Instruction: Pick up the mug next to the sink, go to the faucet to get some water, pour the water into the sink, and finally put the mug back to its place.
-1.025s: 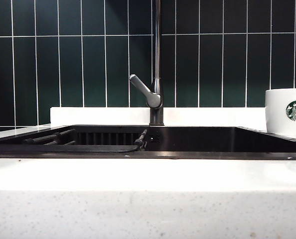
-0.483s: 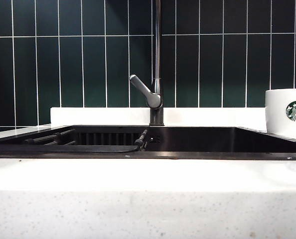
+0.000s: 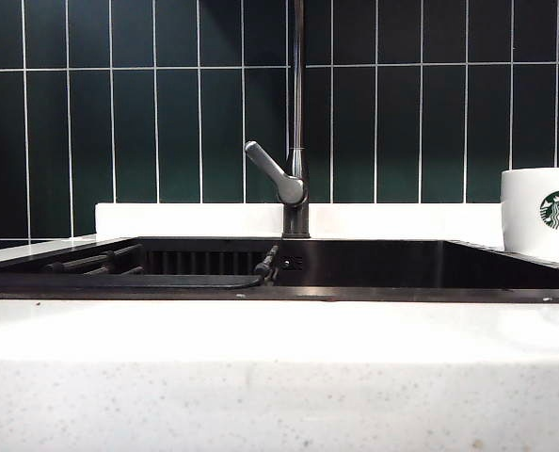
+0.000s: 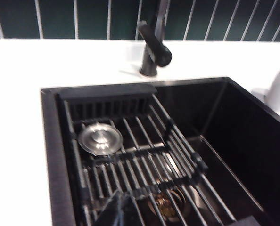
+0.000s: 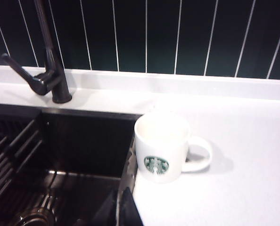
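The white mug [image 5: 161,146] with its green logo stands upright on the white counter, just beside the sink's rim, handle turned away from the basin; it also shows at the right edge [image 3: 541,212]. The black sink [image 3: 279,293] [image 4: 50,141] fills the middle. The dark faucet [image 3: 298,141] [image 5: 53,70] rises behind it, lever slanted. My right gripper [image 5: 119,207] is over the sink's edge, short of the mug, fingertips together and holding nothing. My left gripper [image 4: 121,209] is shut and hangs above the sink. Neither arm appears in the exterior view. The water is out of view.
A black slatted rack [image 4: 144,160] lies across one side of the sink, with a round metal stopper [image 4: 100,138] on it and the drain [image 4: 170,205] below it. White countertop [image 5: 243,155] surrounds the basin. Dark green tiles [image 3: 157,113] form the back wall.
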`<state>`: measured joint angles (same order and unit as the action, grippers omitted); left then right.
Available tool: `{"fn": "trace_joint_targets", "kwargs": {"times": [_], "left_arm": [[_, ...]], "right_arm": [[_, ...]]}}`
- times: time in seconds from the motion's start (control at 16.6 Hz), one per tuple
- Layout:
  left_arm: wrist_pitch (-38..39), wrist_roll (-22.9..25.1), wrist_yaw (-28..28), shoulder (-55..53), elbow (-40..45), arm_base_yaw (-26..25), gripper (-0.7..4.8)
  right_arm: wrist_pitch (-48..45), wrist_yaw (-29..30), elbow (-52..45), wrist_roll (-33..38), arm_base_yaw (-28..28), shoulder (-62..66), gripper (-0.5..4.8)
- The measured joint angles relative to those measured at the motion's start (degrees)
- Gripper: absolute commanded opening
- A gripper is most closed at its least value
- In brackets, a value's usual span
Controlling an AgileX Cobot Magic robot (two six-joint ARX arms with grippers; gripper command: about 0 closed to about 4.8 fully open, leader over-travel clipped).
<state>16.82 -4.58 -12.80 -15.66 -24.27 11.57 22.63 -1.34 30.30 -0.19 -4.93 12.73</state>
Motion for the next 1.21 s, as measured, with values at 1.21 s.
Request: {"fn": "trace_joint_targets", "kwargs": {"times": [1.21], "left_arm": [[-4.8,-4.3,13.9,9.9,16.2,0.0,-0.04]], "right_arm": [[-6.0,-4.7,-19.1,3.4,-0.1,-12.6,-0.01]]}}
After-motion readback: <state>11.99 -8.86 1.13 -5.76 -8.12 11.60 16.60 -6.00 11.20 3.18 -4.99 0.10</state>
